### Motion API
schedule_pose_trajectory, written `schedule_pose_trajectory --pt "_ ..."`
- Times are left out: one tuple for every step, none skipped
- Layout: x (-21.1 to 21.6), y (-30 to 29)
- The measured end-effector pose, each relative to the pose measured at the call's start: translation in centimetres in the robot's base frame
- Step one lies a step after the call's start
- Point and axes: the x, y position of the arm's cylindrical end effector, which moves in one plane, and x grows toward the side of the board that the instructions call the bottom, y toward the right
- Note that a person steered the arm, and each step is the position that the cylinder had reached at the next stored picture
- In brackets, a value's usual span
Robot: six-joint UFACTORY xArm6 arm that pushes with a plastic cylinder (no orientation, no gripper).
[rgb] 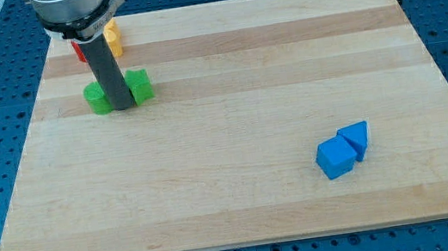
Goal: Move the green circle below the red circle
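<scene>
My bare rod holds nothing, my tip (123, 107) between the round green block (98, 99) and a green star-like block (141, 85), in front of the mostly hidden red block (77, 51), so placement looks nearly finished

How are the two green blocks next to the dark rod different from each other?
The green block at the view's left looks rounded, like a circle; the green block at the view's right has points, like a star. The circle sits slightly lower in the view than the star. My tip stands between them, hiding part of each. Both are the same green and lie flat on the wooden board.
</scene>
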Motion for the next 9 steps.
schedule_pose_trajectory --pt "1.9 0.0" --pt "3.6 -1.4" --pt "1.4 -2.1" --pt "-1.5 -2.1" --pt "-3.7 -2.2" --pt "-4.9 -3.6" --pt "-5.0 -5.1" --pt "-4.3 -6.4" --pt "-4.1 -7.6"
